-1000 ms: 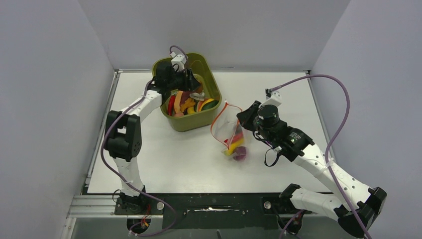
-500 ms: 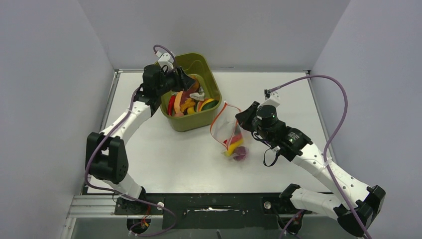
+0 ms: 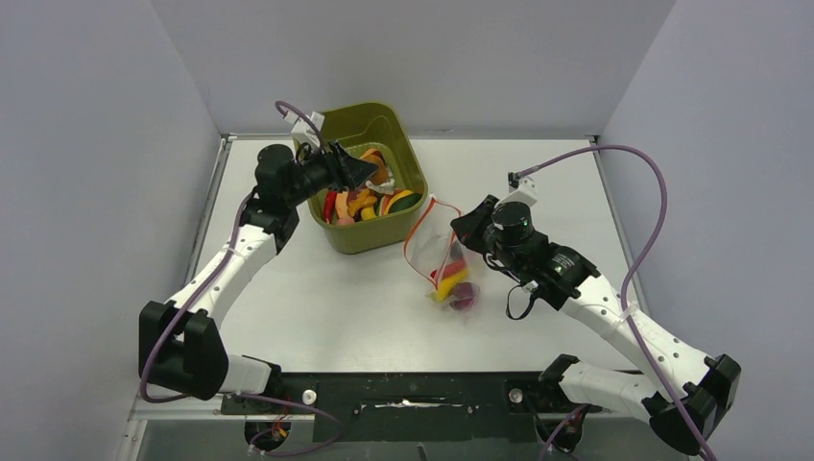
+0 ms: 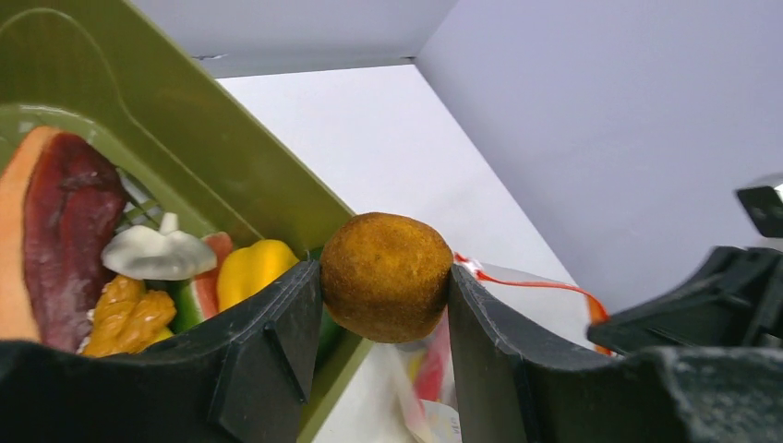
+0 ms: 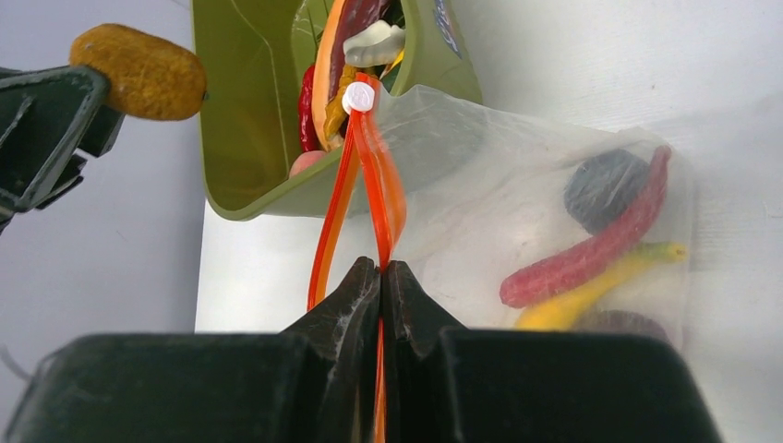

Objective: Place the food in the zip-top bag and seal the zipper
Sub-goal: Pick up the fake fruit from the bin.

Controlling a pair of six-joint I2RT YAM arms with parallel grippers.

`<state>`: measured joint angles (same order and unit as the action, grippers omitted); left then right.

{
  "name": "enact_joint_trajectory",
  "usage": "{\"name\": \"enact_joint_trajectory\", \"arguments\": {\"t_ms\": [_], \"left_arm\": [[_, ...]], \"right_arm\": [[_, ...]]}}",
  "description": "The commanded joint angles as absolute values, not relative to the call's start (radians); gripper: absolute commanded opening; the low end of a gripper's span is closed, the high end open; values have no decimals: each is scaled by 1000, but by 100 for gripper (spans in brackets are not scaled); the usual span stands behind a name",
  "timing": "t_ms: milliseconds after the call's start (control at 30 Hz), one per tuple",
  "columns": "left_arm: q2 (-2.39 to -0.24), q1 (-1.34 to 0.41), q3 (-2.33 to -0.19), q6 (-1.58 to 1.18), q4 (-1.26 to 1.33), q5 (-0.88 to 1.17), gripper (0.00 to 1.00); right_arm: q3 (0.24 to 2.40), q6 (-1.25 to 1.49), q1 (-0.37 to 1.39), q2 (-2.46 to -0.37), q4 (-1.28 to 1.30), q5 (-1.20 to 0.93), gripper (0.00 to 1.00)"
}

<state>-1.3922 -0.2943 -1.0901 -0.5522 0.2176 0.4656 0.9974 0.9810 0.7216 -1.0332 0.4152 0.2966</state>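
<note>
near the middle of the white table (image 3: 317, 298), just right of centre, the zip-top bag (image 3: 437, 252) lies slumped with its mouth lifted toward the bin. the right gripper (image 5: 380, 277) is pinched fully together on the zipper (image 5: 367, 175). it seems to catch only one lip of the red-orange strip, so the other lip hangs away and the mouth gapes as a narrow loop. that hold looks meant to give the other arm an opening to aim at.

a red pepper (image 5: 591, 249), a yellow banana (image 5: 591, 300) and a dark round piece (image 5: 605, 185) sit in the bag's low end, pooled where the plastic rests on the table.

just beyond, close against the bag's mouth, stands the olive-green bin (image 3: 370, 235) with more food heaped in it.

farthest off, over the bin's left side, the left gripper (image 4: 383, 277) is clamped on a round brown crumbed piece (image 4: 385, 249). both pads squeeze it at its widest part. it is raised above the bin wall and pointed toward the bag.

my reading is that the step in hand is carrying this piece over to the gaping mouth. sealing has to wait while food remains in the bin.
</note>
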Motion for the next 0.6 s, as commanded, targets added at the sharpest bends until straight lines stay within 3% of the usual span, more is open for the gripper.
{"name": "enact_joint_trajectory", "arguments": {"t_ms": [0,567], "left_arm": [[-1318,-311,-1046,-634,348,560,21],[-1237,-550,-865,-667,437,507,21]], "right_arm": [[1007,992,717,-1059,343,284,0],[1019,1010,715,-1082,318,290,0]]}}
